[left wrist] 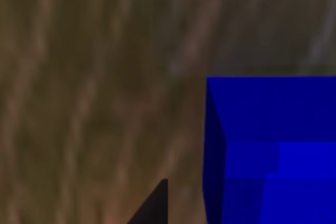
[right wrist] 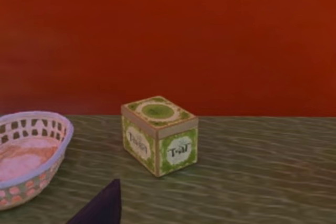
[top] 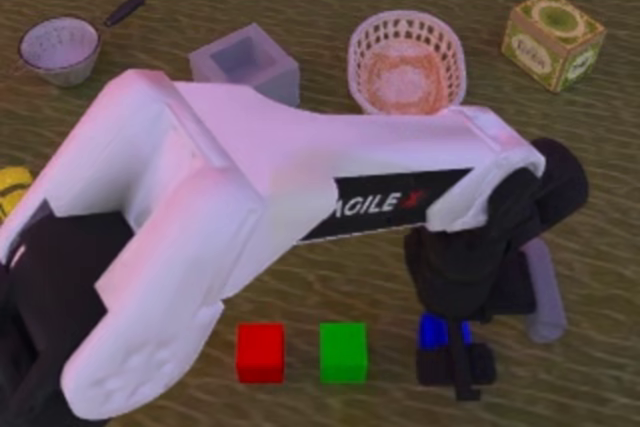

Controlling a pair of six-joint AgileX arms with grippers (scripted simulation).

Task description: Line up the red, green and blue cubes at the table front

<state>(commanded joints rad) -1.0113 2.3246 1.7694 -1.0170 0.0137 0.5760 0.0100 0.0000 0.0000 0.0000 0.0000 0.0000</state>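
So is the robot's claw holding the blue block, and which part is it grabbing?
It cannot be told for sure. The left gripper sits right over the blue cube, whose top peeks out behind it, but the fingers' contact with its sides is hidden.

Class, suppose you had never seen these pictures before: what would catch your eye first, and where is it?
The big white left arm sweeps across the table from the left, its dark left pincer down at the blue cube near the front. Beside it, the red cube and green cube sit in a row. At the back stand a pale basket and a green-patterned box.
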